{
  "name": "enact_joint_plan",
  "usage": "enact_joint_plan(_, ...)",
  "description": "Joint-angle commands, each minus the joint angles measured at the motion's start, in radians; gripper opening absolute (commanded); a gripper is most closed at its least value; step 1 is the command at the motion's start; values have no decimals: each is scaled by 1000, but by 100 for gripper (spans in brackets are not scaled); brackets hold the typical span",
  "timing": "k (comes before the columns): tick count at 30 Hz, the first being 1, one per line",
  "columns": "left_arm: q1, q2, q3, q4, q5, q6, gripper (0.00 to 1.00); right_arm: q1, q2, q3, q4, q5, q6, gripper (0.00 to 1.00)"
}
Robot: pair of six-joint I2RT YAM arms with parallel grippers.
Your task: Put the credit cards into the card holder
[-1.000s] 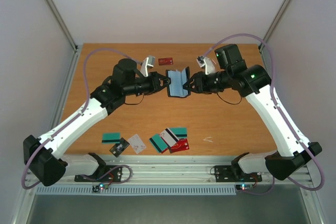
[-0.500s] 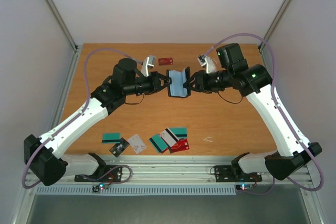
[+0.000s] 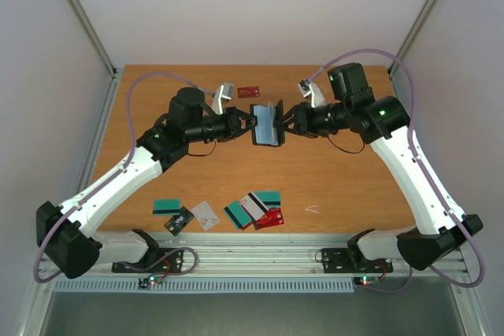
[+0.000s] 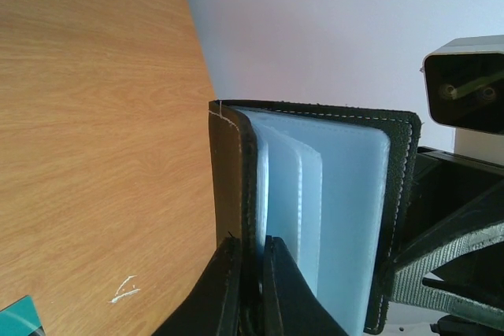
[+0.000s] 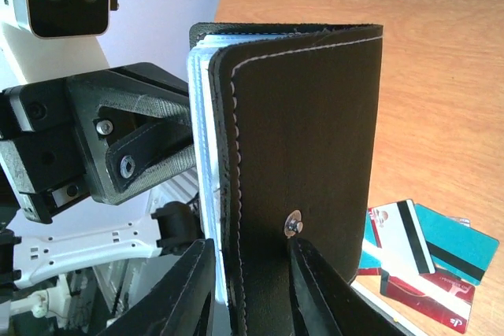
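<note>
Wood-grain table (image 3: 339,186) with plain white walls (image 3: 260,13) behind it. Over the far middle of the table, the card holder (image 3: 267,124) hangs between two robot arms that reach in from either side. It is partly open like a book, its pale blue inside turned up toward the overhead camera. Its long axis runs from the near edge toward the far wall.

The left gripper (image 3: 250,123) is clenched on one cover's edge. The right gripper (image 3: 285,123) is partly open at the opposite cover. The holder is held clear of the wood.

Up close, the covers are matte black and leather-like, with pale stitching along rounded edges and a small metal snap stud (image 5: 293,226). Smooth, translucent bluish plastic sleeves (image 4: 315,194) fan out inside.

The credit cards (image 3: 253,208) lie flat near the front edge: thin glossy rectangles in teal, white, black and red, some overlapping. One red card (image 3: 249,91) lies alone just beyond the holder.
</note>
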Motion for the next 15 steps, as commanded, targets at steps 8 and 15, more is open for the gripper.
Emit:
enact_joint_plan(8,11,-3,-10,82,30,5,0,-10,13,10,-13,14,2,18)
enact_joint_plan(15,21,-2,-29,74,41,24,0,-9,41,5,-81,104,-61,3)
